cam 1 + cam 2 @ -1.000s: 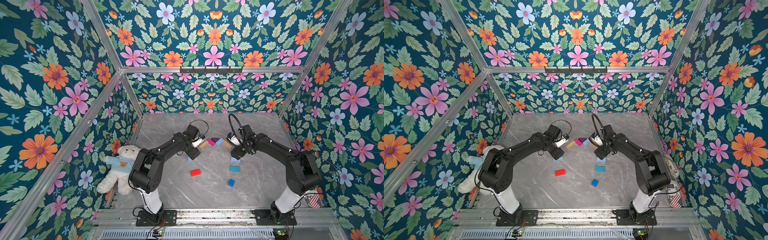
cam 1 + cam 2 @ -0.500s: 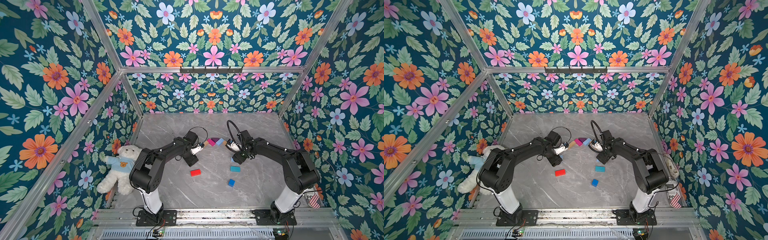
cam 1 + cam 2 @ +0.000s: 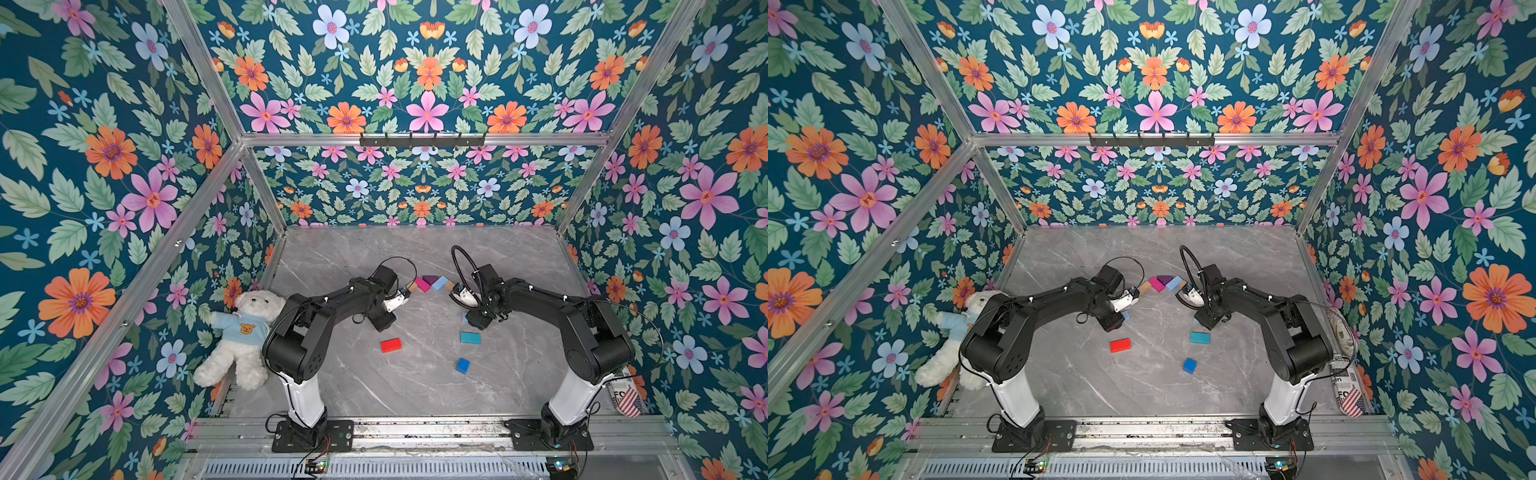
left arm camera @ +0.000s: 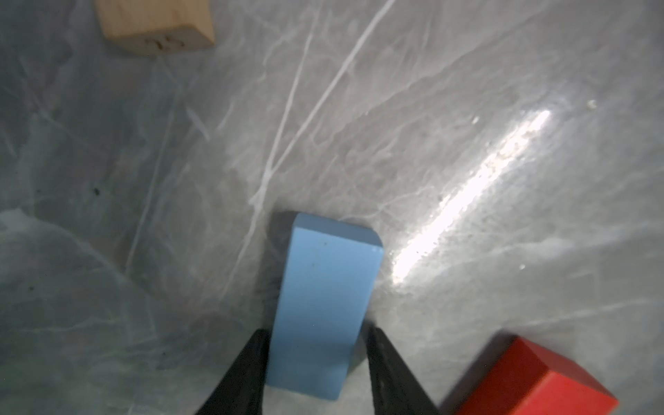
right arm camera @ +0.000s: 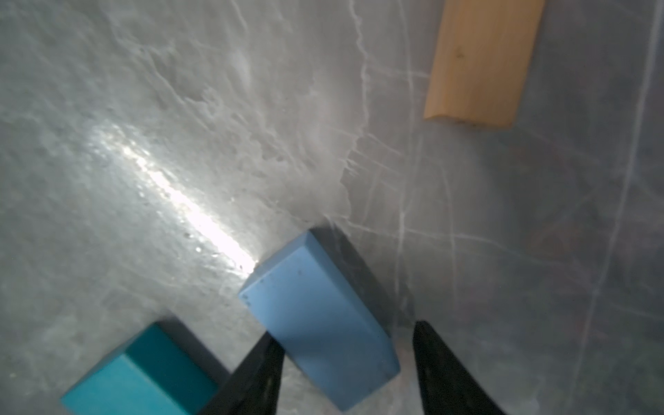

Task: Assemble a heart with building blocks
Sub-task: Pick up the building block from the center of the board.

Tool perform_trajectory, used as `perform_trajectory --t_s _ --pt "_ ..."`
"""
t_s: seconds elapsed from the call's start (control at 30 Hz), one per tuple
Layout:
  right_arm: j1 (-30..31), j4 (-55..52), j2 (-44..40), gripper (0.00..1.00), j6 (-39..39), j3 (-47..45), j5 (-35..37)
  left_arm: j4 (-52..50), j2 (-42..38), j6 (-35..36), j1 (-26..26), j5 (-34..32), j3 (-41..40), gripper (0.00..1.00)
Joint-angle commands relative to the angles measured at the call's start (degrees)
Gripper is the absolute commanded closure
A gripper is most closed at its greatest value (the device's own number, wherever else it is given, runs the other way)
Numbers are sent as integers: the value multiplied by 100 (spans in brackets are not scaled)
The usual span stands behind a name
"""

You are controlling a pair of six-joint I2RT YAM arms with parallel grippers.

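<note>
2 light blue bricks show only as slivers under the arms (image 3: 332, 297) in both top views. The left gripper (image 4: 317, 328) hugs both sides of the left brick (image 4: 323, 287); whether it pinches I cannot tell. The right gripper (image 5: 345, 328) straddles the right brick (image 5: 316, 305), unclenched, 1 jaw clear of it. The unfinished heart (image 3: 422, 284) curves around the wedge (image 3: 430, 279); a red block (image 3: 390, 345), teal block (image 3: 470, 337) and dark blue cube (image 3: 462, 365) lie well apart from it.

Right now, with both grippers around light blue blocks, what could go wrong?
The right gripper sits skewed on its light blue block: one finger touches, the other stands apart, so closing may twist it toward the teal block.
The left gripper is closing on the other light blue block near its end; lifting may tilt it.
</note>
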Motion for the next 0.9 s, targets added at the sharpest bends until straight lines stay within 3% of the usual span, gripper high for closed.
perform_trajectory --t_s 0.0,0.07,0.17,0.3,0.43,0.63,0.7,0.77,0.87 --pt "40 -42 64 56 -64 -94 -23 26 39 -199 -57 -102 -46 58" --pt "46 -50 59 68 -70 -119 24 35 -1 -289 -133 -122 -66 60" --pt "45 -93 -15 78 7 -123 50 1 -26 -540 -244 -151 -97 64" --pt "4 -24 -167 100 625 -114 342 -33 -204 -1341 -338 -176 -113 69" --pt "-176 35 -499 100 1401 -159 118 103 -571 -2526 -364 -33 -176 75" --pt "-458 237 -1375 100 2869 -287 244 145 -714 -5147 -818 -314 -39 75" --pt "-467 89 -1510 100 3349 -192 517 228 -676 -6089 -979 -380 76 70" --pt "-505 -66 -1610 100 3801 -105 685 365 -544 -6871 -1112 -353 250 73" --pt "-738 -270 -1655 100 4196 86 369 322 -147 -7898 -1271 -340 691 75"
